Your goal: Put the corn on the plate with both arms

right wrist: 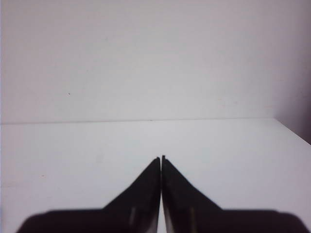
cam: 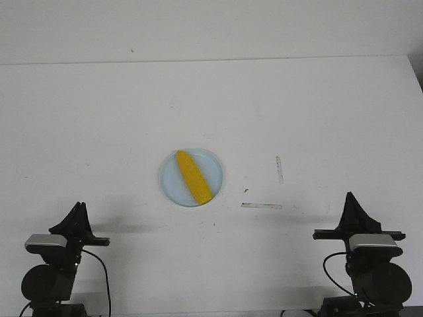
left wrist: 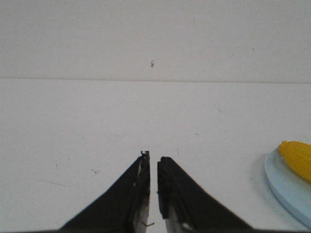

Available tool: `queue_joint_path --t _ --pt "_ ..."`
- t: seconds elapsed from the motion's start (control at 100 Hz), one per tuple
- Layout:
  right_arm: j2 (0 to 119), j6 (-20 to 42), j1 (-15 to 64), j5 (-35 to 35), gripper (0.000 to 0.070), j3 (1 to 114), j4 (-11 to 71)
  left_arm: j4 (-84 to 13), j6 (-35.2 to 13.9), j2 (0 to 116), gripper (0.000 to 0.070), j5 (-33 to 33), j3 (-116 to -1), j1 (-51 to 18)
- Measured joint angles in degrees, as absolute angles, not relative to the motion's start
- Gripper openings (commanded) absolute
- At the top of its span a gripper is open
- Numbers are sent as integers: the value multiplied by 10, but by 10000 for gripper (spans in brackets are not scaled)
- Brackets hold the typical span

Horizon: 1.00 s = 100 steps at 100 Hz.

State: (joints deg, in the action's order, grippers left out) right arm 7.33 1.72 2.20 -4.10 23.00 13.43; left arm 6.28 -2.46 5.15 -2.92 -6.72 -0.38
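You are looking at one corn cob (cam: pixel 193 177) lying diagonally inside one pale blue plate (cam: pixel 169 187) near the middle of the white table (cam: pixel 99 119), the cob's tapered end pointing toward the far left and its blunt end sitting near the plate's near right rim. Two arms are sitting at the near edge, well apart from the plate on either side. Your left gripper (cam: pixel 79 210) is moving above the table at the near left, gripping nothing; in the left wrist view its jaws are standing almost together, with only a thin slit showing between the fingertips (left wrist: pixel 142 167), and the plate's edge and the cob's end are showing off to one side. Your right gripper (cam: pixel 349 199) is sitting at the near right with its jaws pressed together and nothing between them. Two faint strips of clear tape (cam: pixel 262 206) are lying on the table between the plate and the right arm. Nothing is standing between either gripper and the plate.
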Motion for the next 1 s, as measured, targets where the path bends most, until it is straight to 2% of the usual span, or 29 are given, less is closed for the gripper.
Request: queue_joint_path --t 0.25,0.31,0.68,1.0 --pt "73 17 22 -41 2 230 134 61 -25 3 39 -29 -29 -4" --pt "73 17 22 -41 2 230 134 55 -25 3 0 -29 -28 -4" --pt "73 17 22 -41 2 230 134 40 -25 3 0 -28 -20 -4" --pt "73 17 22 -41 2 230 134 34 -25 3 0 -2 -20 -4"
